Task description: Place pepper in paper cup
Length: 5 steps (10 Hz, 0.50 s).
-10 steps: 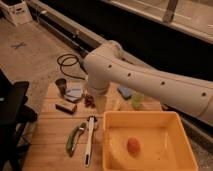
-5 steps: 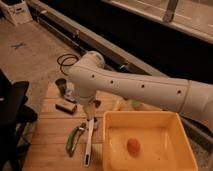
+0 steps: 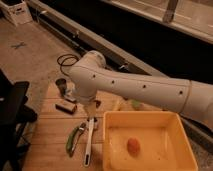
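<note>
The green pepper (image 3: 74,139) lies on the wooden table (image 3: 47,135), left of the white-handled utensil (image 3: 89,144). My white arm (image 3: 130,87) reaches in from the right and bends down over the table. My gripper (image 3: 93,106) hangs below the bend, high above the top end of the utensil and a little up and right of the pepper. The paper cup is mostly hidden behind the arm. Only a pale bit (image 3: 121,105) shows at the yellow tub's far rim, and I cannot be sure it is the cup.
A big yellow tub (image 3: 170,120) with an orange item (image 3: 132,145) fills the front right. A dark metal cup (image 3: 62,86) and a small dark block (image 3: 66,106) sit at the table's left. A dark chair (image 3: 12,117) stands beside the table on the left.
The arm has swung left and lower over the table, now covering the things behind the tub. The gripper has come down a little but is still high above the utensil's top end. The pepper has not moved.
</note>
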### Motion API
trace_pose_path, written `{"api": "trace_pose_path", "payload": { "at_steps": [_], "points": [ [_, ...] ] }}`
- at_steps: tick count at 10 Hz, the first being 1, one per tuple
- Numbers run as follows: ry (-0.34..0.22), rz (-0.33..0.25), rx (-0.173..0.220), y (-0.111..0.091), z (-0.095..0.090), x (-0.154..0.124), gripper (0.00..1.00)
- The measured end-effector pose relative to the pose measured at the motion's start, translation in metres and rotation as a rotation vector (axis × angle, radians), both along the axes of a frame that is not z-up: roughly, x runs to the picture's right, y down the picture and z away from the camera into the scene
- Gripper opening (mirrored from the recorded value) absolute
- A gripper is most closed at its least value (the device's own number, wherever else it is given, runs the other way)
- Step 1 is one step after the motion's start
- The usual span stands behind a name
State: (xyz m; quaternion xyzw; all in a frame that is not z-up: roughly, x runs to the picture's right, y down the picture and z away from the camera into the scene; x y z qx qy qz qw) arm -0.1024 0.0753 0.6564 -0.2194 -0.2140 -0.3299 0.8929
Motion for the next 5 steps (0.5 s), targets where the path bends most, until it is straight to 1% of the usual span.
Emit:
{"api": "trace_pose_path", "payload": {
  "at_steps": [1, 2, 4, 5],
  "points": [
    [-0.019, -0.002, -0.010, 0.004, 0.005, -0.006, 0.80],
    [-0.032, -0.015, -0.028, 0.013, 0.014, -0.015, 0.80],
    [-0.052, -0.051, -0.068, 0.038, 0.037, -0.036, 0.80],
    [-0.059, -0.060, -0.085, 0.048, 0.046, -0.044, 0.80]
  ]
}}
